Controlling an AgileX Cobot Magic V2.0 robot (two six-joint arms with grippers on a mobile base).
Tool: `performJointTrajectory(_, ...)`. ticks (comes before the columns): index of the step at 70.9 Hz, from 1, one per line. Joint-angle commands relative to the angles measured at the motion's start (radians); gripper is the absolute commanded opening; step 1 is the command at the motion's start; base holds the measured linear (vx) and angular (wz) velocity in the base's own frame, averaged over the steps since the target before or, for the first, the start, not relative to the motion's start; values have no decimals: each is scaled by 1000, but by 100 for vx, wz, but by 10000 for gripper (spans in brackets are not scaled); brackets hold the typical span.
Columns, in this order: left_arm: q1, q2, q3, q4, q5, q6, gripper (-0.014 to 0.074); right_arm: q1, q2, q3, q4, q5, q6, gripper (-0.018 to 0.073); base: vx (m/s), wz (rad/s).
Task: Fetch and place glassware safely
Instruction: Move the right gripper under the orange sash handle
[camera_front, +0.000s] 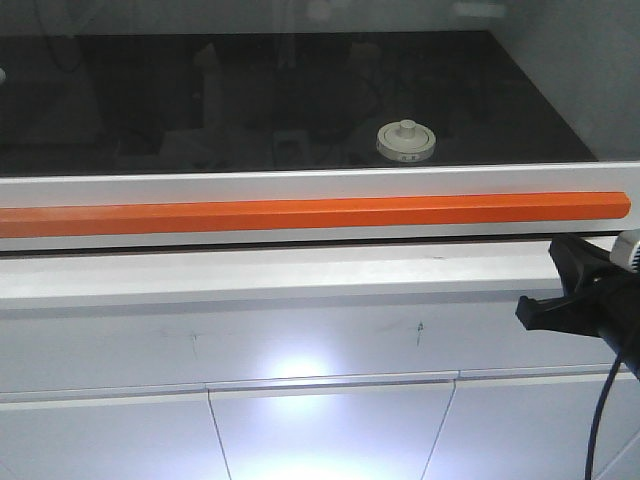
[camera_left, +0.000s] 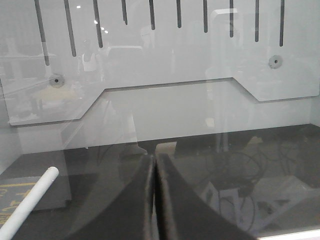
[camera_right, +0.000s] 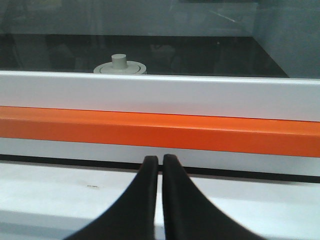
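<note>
Front view: the lidded glass jar (camera_front: 406, 141) stands on the black surface (camera_front: 150, 100) inside the fume hood, behind the lowered sash (camera_front: 300, 182) with its orange handle bar (camera_front: 300, 214). The right claw (camera_front: 560, 290) sits low at the right, outside.

Left wrist view: the left claw (camera_left: 155, 200) is pressed together, facing the glass.

Right wrist view: the right claw's fingers meet just below the bar. Raising the sash likely comes first: lift evenly and slowly, so nothing jolts the jar.
</note>
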Motion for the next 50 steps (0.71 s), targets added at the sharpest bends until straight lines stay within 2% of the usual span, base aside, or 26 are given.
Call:
performJointTrajectory(1, -8, -2, -34, 0, -71, 1, -7, 2, 77, -26, 12, -195, -7, -1, 0, 0)
performJointTrajectory(16, -8, -2, -34, 0, -63, 1, -7, 2, 291, -26, 22, -437, -37, -1, 0, 0)
performJointTrajectory(28, -8, -2, -34, 0, -50, 1, -7, 2, 398, -26, 51, -557, -40, -1, 0, 0)
performJointTrajectory(50, -8, -2, -34, 0, -56, 8, -7, 2, 518, -94, 79, -596, -50, -1, 0, 0)
